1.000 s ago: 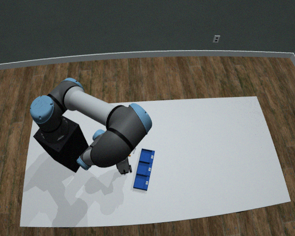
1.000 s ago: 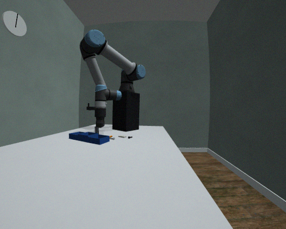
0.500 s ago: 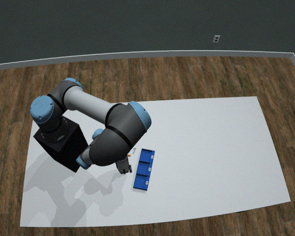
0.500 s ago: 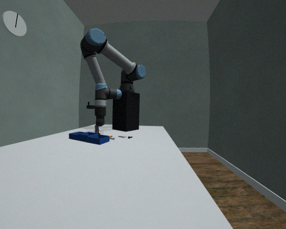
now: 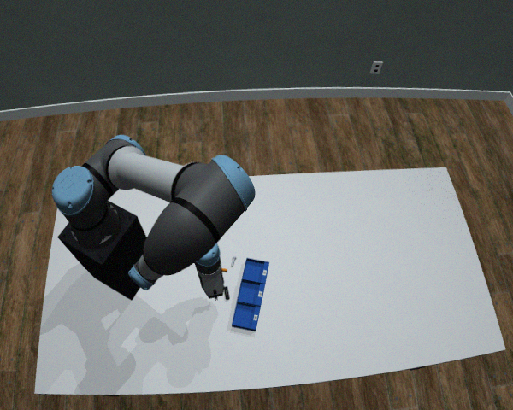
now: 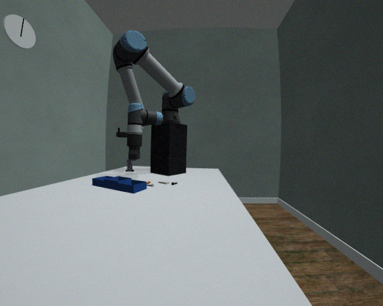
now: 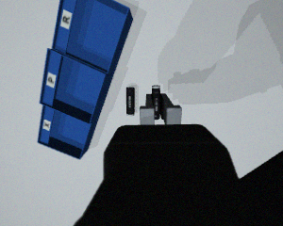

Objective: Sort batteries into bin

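My gripper [image 7: 156, 102] is shut on a small black battery [image 7: 156, 98] with a silver tip, held between the grey fingers just above the table. A second small black battery [image 7: 130, 100] lies on the table just left of the fingers, between them and the bins. The blue three-compartment bin row [image 7: 82, 71] is to the left; the top compartment carries the R label [image 7: 66, 20], and it looks empty. In the top view the gripper [image 5: 216, 295] is beside the bin row [image 5: 250, 293]. In the exterior view it [image 6: 129, 168] hangs behind the bins [image 6: 119, 183].
An orange-tipped item [image 5: 224, 270] and a small silver item [image 5: 232, 260] lie near the far end of the bins. A pale stick [image 6: 163, 182] and a small black part [image 6: 173, 183] lie to the right. The black robot pedestal [image 6: 168, 148] stands behind.
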You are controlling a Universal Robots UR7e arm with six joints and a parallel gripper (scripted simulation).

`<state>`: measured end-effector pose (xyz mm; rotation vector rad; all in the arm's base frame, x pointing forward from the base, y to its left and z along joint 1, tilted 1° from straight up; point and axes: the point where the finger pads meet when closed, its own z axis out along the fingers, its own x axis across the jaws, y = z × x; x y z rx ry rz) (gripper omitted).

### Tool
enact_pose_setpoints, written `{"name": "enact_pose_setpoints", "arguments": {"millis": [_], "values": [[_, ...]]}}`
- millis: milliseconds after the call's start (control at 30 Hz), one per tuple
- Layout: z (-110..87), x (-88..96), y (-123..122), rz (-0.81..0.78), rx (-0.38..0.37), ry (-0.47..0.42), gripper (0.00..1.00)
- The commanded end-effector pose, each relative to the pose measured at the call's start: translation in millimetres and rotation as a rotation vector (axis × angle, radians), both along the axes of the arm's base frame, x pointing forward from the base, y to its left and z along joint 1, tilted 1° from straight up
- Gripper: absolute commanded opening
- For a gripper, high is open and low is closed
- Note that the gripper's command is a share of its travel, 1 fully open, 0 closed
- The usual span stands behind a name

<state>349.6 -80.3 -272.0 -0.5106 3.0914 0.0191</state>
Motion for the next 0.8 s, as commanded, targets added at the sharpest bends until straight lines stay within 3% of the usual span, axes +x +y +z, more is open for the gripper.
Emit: {"name": "enact_pose_setpoints", "arguments": {"millis": [0,500,700,767], "values": [[8.5,0.5,0,0.000,0.000,-0.001,0.24],[7.9,0.6,0,0.000,0.000,-0.001,0.24],[7.9,31.7,-19,0.000,0.000,-0.001,0.24],[7.9,34.6,-20,0.000,0.000,-0.001,0.24]]}}
